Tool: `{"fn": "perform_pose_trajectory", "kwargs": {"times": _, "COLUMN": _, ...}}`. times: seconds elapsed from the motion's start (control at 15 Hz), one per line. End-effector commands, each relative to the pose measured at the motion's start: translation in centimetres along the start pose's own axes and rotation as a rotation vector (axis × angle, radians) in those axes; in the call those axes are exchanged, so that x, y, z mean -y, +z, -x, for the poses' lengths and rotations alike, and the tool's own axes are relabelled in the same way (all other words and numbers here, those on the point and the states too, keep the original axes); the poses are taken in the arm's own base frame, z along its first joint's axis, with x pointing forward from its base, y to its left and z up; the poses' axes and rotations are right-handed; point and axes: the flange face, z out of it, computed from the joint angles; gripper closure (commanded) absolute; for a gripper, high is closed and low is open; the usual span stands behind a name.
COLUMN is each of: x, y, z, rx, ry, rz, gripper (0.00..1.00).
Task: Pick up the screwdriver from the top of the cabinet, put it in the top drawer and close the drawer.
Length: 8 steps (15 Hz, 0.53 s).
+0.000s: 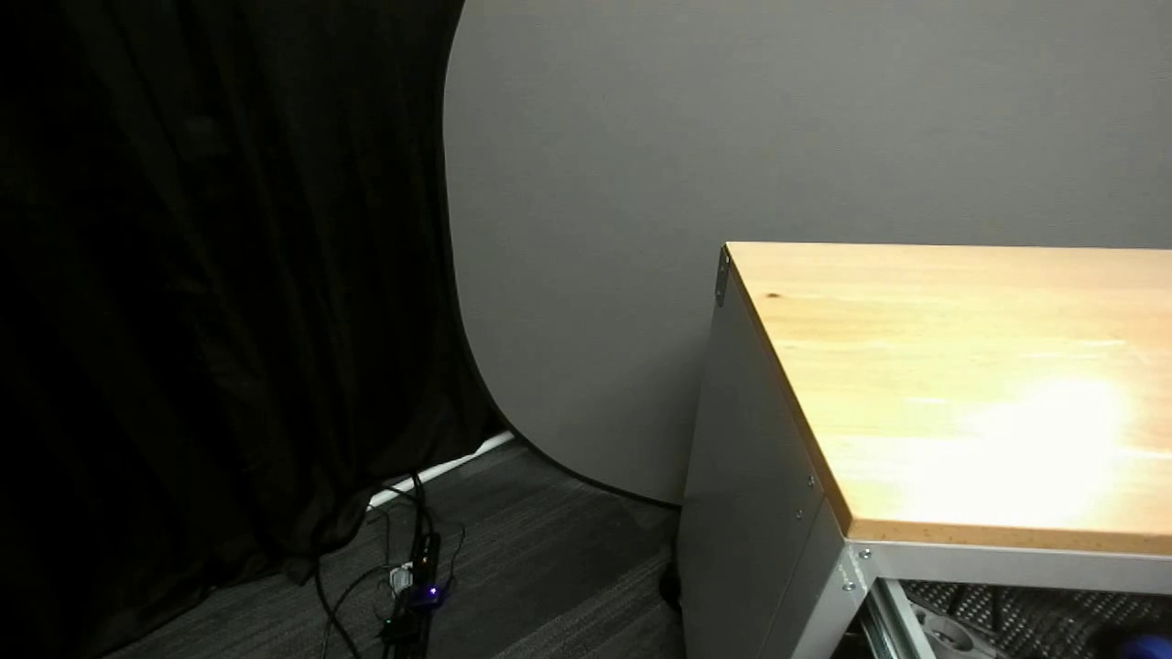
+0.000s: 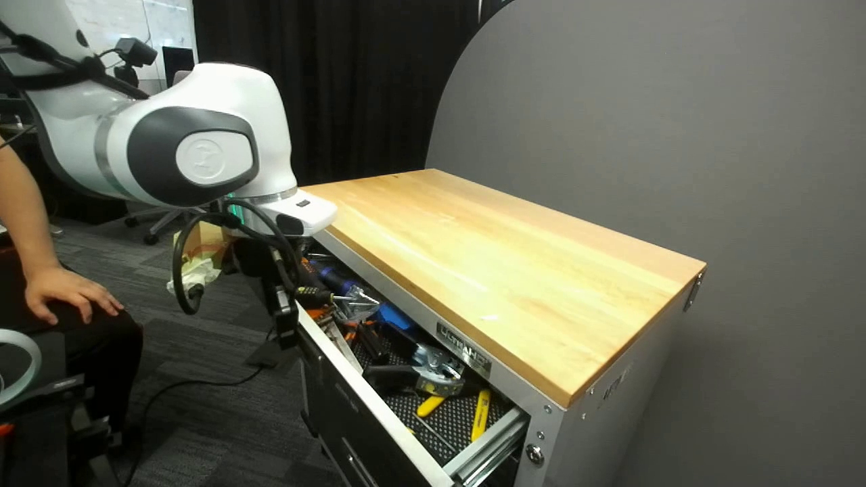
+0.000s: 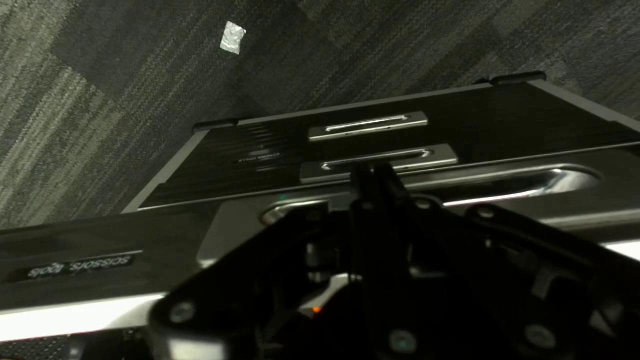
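Stowed, with only the closing left

The last step seems to be in hand. A screwdriver (image 2: 315, 297) with a dark, yellow-marked handle and bare metal shank lies in the cluttered top drawer (image 2: 373, 399), which stands open; presumably it is the one meant. The tool (image 3: 372, 172) is narrow, its fingers together with nothing seen between them, in front of that drawer; whether it touches cannot be told. The next move likely calls for a steady push inward, square to the drawer, so that the metal runner (image 2: 490, 446) slides without binding.

The cabinet (image 1: 760, 458) has flat grey sides beneath a smooth, glossy wood-grain counter (image 2: 473, 250) that throws back glare. The drawer has a thin, pale rim and a studded dark mat (image 1: 1044, 615) inside; its broad metal pull (image 3: 525, 182) carries a long, round-ended recess. Below lies streaky dark carpet (image 3: 150, 75).
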Motion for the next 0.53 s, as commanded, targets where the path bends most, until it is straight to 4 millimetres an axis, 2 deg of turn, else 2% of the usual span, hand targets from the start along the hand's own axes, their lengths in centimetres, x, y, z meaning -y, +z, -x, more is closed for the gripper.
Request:
{"fn": "perform_pose_trajectory", "kwargs": {"times": 0.0, "x": 0.8, "y": 0.6, "z": -2.6, "rx": -0.056, "ry": -0.020, "rz": -0.033, "gripper": 0.91}}
{"fn": "perform_pose_trajectory", "kwargs": {"times": 0.47, "x": 1.9, "y": 1.5, "z": -5.0, "rx": -0.120, "ry": -0.062, "rz": -0.029, "gripper": 0.90}}
